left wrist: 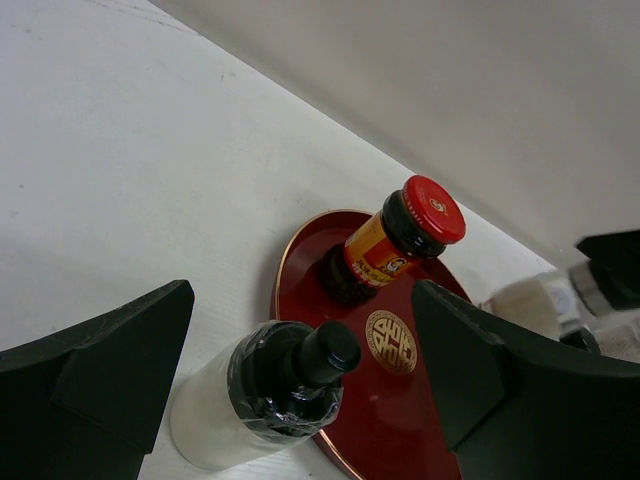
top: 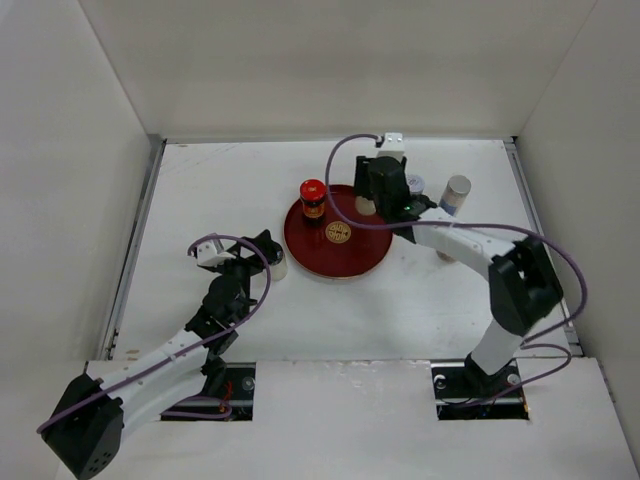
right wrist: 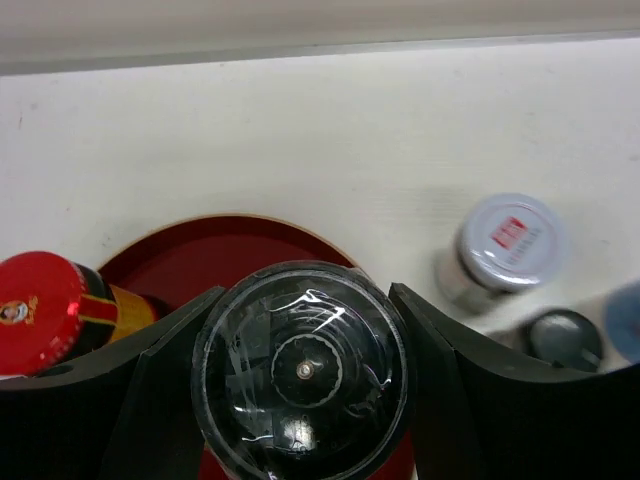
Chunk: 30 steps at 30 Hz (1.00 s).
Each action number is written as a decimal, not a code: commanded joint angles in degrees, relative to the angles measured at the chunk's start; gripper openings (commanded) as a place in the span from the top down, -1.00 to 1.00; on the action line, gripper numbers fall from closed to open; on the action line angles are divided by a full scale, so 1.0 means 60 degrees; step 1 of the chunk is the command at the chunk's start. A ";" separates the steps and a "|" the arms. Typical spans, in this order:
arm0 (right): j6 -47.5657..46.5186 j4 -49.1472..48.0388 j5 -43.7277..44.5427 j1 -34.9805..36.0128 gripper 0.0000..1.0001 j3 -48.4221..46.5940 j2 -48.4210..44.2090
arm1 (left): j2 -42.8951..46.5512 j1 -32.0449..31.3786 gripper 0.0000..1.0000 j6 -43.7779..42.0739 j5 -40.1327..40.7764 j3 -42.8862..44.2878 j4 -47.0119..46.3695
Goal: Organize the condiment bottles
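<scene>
A round red tray (top: 345,255) lies mid-table, and a red-capped jar (top: 313,198) (left wrist: 410,232) (right wrist: 40,310) stands upright on its far left part. My right gripper (top: 386,192) (right wrist: 305,300) hangs over the tray's far right rim (right wrist: 200,245). It is shut on a bottle with a black top under clear wrap (right wrist: 300,370), both fingers pressed to its sides. My left gripper (top: 262,252) (left wrist: 300,310) is open at the tray's left edge. A white bottle with a black cap (top: 276,266) (left wrist: 262,395) stands untouched on the table between its fingers.
Right of the tray stand a small grey-capped jar with a red label (top: 416,184) (right wrist: 512,240) and a taller grey-capped bottle. Another jar (top: 446,256) peeks from under the right arm. White walls enclose the table.
</scene>
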<state>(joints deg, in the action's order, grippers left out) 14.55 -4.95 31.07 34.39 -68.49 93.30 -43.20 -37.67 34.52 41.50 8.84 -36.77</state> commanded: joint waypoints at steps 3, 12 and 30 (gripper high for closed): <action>-0.0110 -0.1255 -0.0608 0.0134 -0.12 -0.2073 0.1834 | 0.0067 -0.0101 -0.85 0.0047 -0.0148 0.0123 -0.0419; -0.0081 -0.1021 -0.0901 0.0149 -0.18 -0.3468 0.3595 | -0.0270 -0.0115 -0.85 0.0062 -0.0251 0.0182 -0.0448; 0.0447 -0.1020 -0.0901 0.0354 -1.00 -0.1436 0.0232 | -0.0446 -0.0511 -0.74 -0.0847 -0.0076 0.1469 0.1599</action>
<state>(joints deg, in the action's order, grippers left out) 16.23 -7.11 25.15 35.81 -80.34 103.98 -46.11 -39.99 31.46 40.29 13.54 -32.03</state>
